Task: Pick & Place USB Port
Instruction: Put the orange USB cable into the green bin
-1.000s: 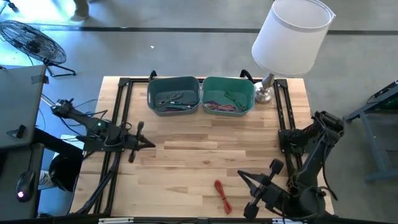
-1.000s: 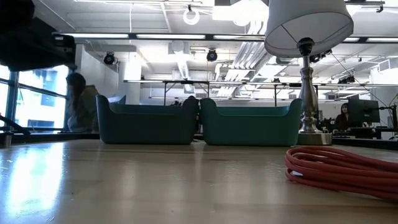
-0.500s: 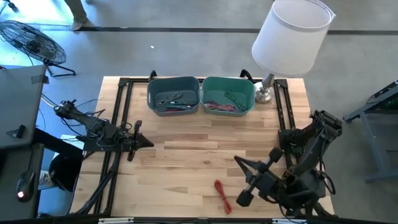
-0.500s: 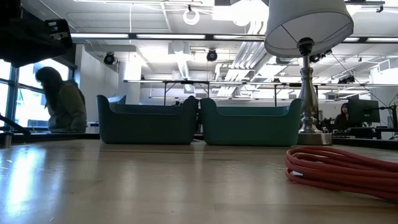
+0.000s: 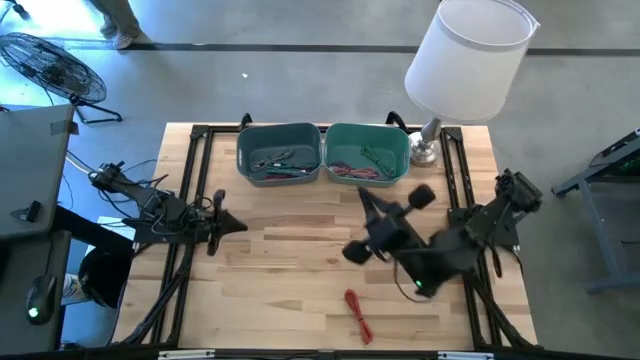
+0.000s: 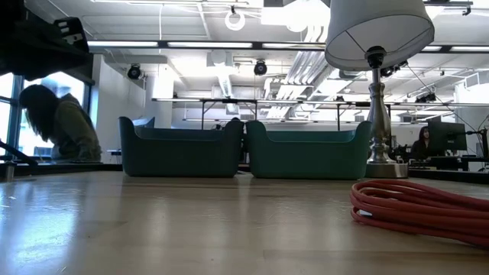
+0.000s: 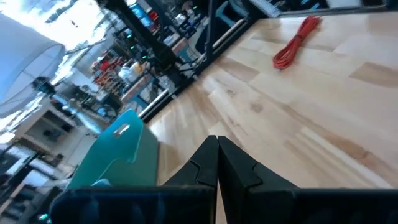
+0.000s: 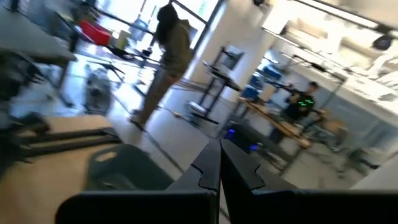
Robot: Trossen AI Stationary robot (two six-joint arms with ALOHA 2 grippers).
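A red coiled cable (image 5: 357, 312) lies flat on the wooden table near its near edge. It also shows in the low view (image 6: 419, 210) and the left wrist view (image 7: 296, 42). My right gripper (image 5: 363, 194) is shut and empty. It hangs over the table's middle, well beyond the cable, pointing toward the green bin (image 5: 367, 152). In the right wrist view its fingers (image 8: 219, 152) meet. My left gripper (image 5: 238, 226) waits shut by the table's left side, and its fingers (image 7: 217, 144) are closed in the left wrist view.
Two teal bins (image 5: 280, 152) holding cables stand side by side at the far edge. A lamp with a white shade (image 5: 467, 58) rises at the far right corner on its base (image 5: 425, 150). Black frame rails (image 5: 195, 190) run along both sides. A person (image 6: 57, 126) is beyond the table.
My right gripper has swung from the table's near right corner toward the far edge and the left, ending over the middle in front of the bins, and has turned with the move. Its fingers stay shut. The red cable has stayed where it was.
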